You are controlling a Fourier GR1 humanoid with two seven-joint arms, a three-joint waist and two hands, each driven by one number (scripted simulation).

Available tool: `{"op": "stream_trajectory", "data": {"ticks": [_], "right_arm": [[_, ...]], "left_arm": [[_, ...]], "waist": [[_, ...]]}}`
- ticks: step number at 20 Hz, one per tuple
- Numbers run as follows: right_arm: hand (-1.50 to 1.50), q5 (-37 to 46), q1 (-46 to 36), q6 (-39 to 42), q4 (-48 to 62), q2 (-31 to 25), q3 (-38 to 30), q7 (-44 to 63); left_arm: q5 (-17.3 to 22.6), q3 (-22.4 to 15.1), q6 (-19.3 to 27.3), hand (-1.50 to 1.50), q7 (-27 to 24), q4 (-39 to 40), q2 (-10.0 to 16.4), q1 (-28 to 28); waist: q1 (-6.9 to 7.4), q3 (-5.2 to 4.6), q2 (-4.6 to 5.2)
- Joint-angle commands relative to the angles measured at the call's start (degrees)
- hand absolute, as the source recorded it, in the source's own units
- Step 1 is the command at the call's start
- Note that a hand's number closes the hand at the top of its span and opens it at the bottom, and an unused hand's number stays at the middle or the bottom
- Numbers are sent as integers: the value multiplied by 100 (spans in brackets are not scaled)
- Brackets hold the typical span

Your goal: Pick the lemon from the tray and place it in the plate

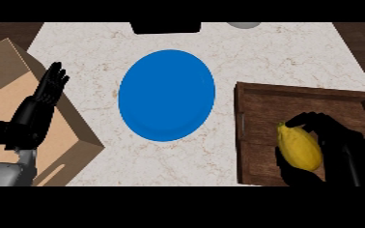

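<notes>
while i am looking down from the head view, i am starting at the left side. my left hand (44,94) is resting there with its fingers straight and pointing up, holding nothing. it is sitting over a tan box (71,140) at the edge of the counter (285,53). i think it is parked there so it is not getting in the way.

in the middle, the blue plate (167,95) is lying flat on the counter with nothing on it, waiting for the lemon. at the far edge a black thing (165,27) and a grey round thing (245,24) are peeking in, and i cannot tell what they are.

going on to the right, the brown wooden tray (260,125) is lying near the plate, not touching it. the lemon (299,147) is on the tray. my right hand (335,140) is curling around it, with black fingers showing over its top end and low on its left side, so it is grasping the fruit from the right. i cannot tell if the lemon is coming off the wood.

i am guessing the pick is the step going on now. the next move is calling for a lift and a trip left to the plate.
</notes>
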Motion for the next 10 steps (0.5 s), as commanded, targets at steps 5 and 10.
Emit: {"op": "stream_trajectory", "data": {"ticks": [5,10], "right_arm": [[150,357,-913,720,-246,673,277,670],[150,175,-1875,1117,544,1285,401,783]], "left_arm": [[-115,-336,-85,0,-137,460,-445,421],[-274,-450,-6,0,-88,361,-512,369]], "waist": [[178,-167,133],[345,-167,170]]}}
